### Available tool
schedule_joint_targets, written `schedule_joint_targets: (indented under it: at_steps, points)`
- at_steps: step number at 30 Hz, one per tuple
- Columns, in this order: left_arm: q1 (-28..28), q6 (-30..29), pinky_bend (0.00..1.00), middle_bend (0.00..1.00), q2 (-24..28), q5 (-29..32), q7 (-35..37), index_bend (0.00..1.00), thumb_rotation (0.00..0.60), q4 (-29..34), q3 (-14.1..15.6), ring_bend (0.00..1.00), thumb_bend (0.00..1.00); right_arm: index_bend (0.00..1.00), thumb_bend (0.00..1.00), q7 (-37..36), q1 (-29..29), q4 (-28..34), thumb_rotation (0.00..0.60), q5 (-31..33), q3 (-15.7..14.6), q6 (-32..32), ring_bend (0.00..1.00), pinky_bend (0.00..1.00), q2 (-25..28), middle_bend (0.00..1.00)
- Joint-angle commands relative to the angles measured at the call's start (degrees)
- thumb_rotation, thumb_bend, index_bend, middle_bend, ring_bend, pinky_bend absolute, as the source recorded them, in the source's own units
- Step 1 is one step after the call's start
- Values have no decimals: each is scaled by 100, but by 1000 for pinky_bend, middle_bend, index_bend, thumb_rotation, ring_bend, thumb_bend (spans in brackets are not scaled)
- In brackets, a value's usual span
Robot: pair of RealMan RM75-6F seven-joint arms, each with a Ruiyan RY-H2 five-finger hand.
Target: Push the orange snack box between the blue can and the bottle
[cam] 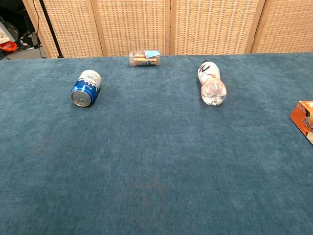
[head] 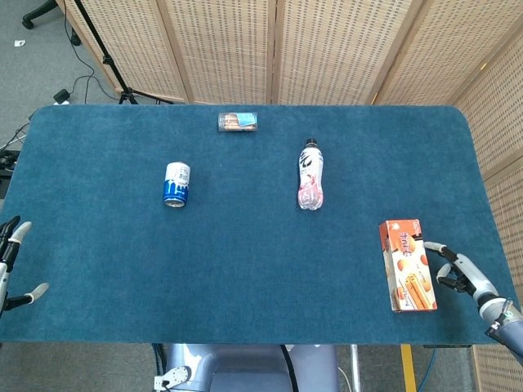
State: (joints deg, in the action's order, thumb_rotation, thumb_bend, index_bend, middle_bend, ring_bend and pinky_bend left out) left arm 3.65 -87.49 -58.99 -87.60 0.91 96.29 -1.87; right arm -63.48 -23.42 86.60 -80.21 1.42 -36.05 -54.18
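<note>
A flat orange cardboard snack box [head: 407, 265], printed with pictures of biscuit sticks, is seen lying face up just beside the right hand [head: 462, 274], on that hand's inner side; whether a fingertip touches its long edge cannot be told. A blue and white metal can [head: 176, 183] is laid on its side well away from that hand, far across the counter. A clear plastic bottle [head: 310, 174] with a white and pink label and a black cap is laid on its side between the two, further back.
</note>
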Motion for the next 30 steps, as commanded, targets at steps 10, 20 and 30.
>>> schedule_joint_targets:
  at_steps: [10, 20, 30]
  points:
    - [4, 26, 0, 0, 18, 35, 40, 0, 600, 2, -13, 0, 0, 129, 1000, -241, -190, 855, 600, -587, -49, -164, 41, 265, 323, 121]
    - [7, 34, 0, 0, 44, 45, 97, 0, 600, -8, -23, 0, 0, 129, 1000, 618, -401, 1839, 600, -270, -4, -75, 41, 265, 417, 121]
    - [16, 59, 0, 0, 58, 66, 152, 0, 600, -28, -33, 0, 0, 129, 1000, 1811, -708, 2586, 600, 510, 107, 134, 41, 265, 181, 121]
